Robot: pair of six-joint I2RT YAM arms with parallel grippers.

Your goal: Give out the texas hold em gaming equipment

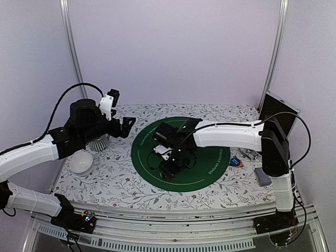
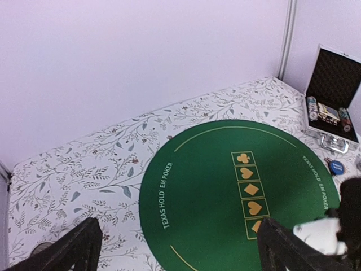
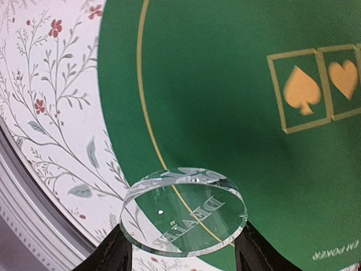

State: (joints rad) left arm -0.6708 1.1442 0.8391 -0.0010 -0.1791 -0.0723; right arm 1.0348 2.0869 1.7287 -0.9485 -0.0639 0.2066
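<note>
Holding the clear dealer button (image 3: 185, 210) by its edges, the right gripper (image 1: 172, 165) sits over the lower left part of the green mat (image 1: 144, 155). The button hangs right above the gold line (image 3: 139, 96), and I cannot tell if it touches the mat. Go down slowly and keep the button flat. Let go only when it rests on the green, so it will not roll off. The left gripper (image 1: 125, 125), fingers wide and holding nothing, waits at the upper left, well apart.
</note>
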